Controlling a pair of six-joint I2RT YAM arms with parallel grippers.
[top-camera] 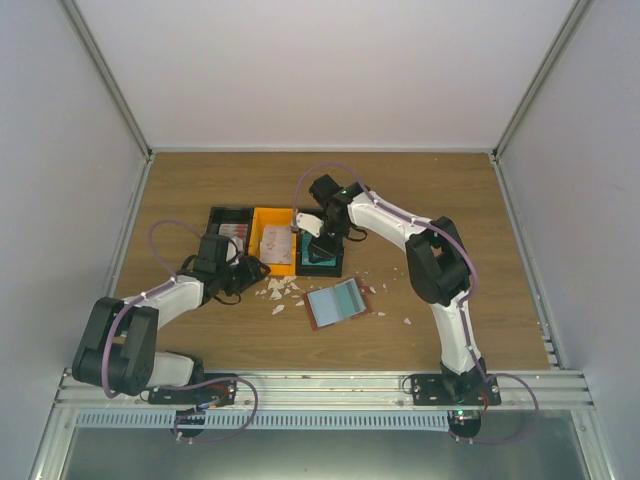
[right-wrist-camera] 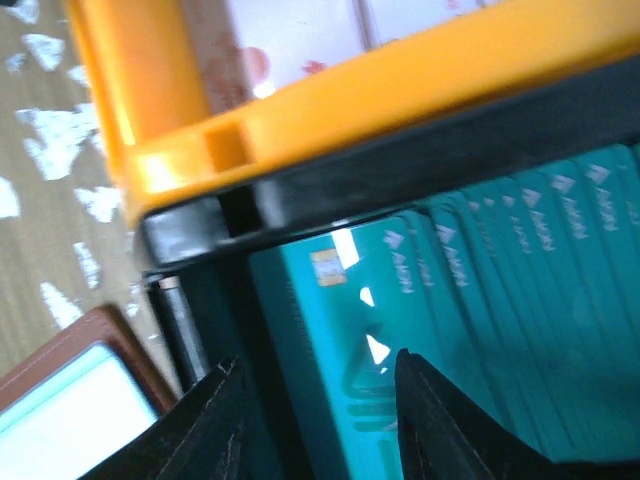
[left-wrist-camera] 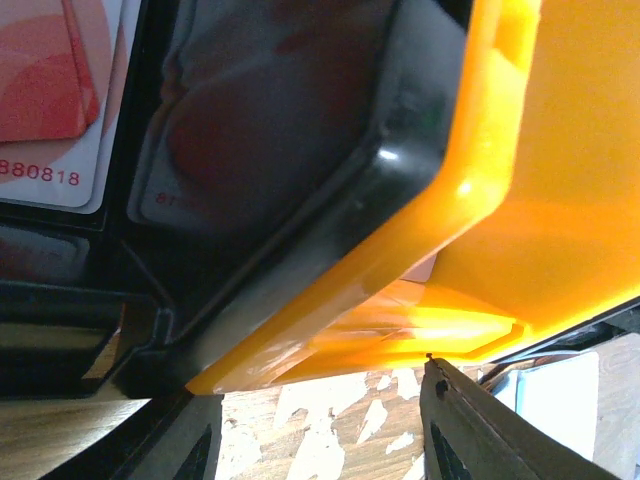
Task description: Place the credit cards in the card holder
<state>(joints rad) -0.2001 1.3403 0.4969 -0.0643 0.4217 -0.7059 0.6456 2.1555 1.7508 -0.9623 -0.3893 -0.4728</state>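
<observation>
Wooden worktop [top-camera: 200, 335]: the card holder [right-wrist-camera: 105, 330] lies open at its middle, and toward the far edge the right gripper [right-wrist-camera: 312, 400], jaws parted over teal cards [right-wrist-camera: 520, 280] in the black bin [right-wrist-camera: 420, 170], should pinch one alone; left gripper [left-wrist-camera: 315, 425] waits parted, empty.

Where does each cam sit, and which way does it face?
Top external: above and behind the bases, looking down at the table; left arm and right arm show whole.
Left wrist: low, facing the orange bin corner; left gripper fingertips show.
Right wrist: over the teal cards, looking down; right gripper fingertips show.
Shared: all three see the orange bin.
</observation>
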